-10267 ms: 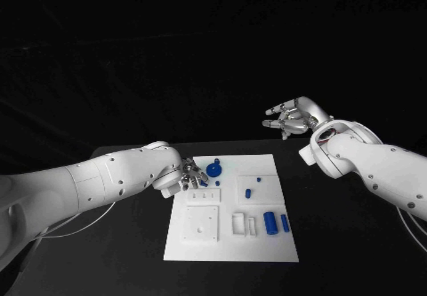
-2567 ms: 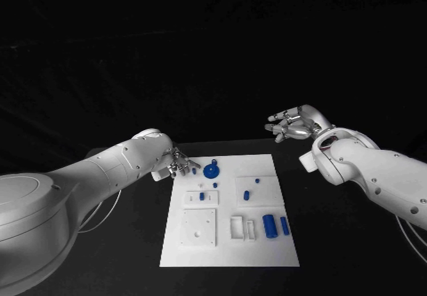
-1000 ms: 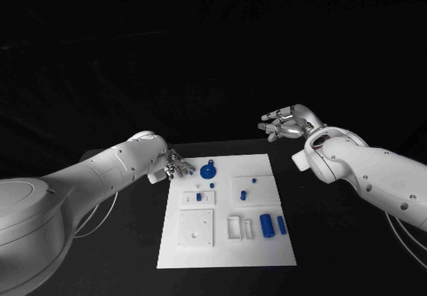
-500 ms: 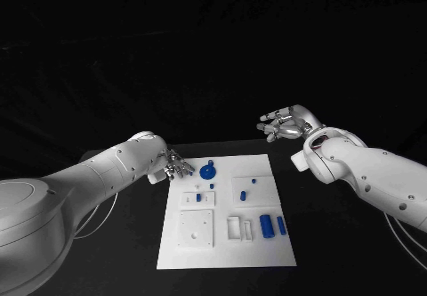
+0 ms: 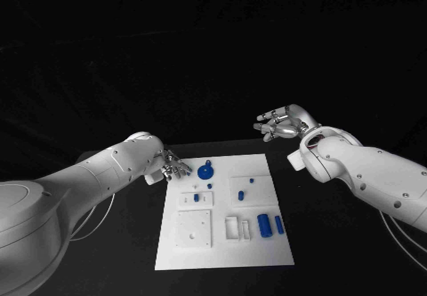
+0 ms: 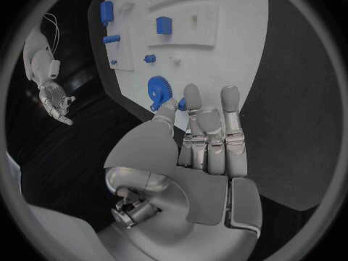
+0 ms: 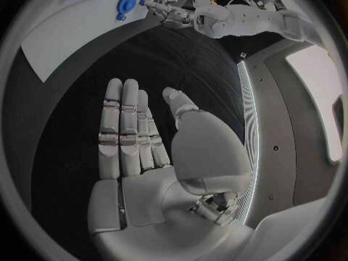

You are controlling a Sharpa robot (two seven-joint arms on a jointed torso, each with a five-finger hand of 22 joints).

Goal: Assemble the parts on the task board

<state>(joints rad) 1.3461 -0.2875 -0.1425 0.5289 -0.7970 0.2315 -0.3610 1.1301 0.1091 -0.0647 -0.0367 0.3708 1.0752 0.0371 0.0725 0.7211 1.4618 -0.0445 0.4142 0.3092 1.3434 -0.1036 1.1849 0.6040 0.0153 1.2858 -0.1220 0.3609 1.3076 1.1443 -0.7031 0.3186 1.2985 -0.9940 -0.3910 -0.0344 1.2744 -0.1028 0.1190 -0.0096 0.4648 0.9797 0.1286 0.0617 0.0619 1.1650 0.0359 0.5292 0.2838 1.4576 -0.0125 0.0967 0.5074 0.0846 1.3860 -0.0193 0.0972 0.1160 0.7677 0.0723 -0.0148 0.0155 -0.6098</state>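
Probably a robotics lab: a matte black table (image 5: 107, 246) under a flat white rectangular task board (image 5: 223, 253), black drapes behind.

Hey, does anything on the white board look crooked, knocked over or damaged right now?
Nothing stands out. The white task board lies flat on the black table, the small blue parts sit on it, and both the left hand and right hand are empty.

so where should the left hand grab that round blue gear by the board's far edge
Probably by its rim, coming from above: the blue gear lies flat on the task board like a disc, so only its edge offers purchase. The left hand is empty beside it.
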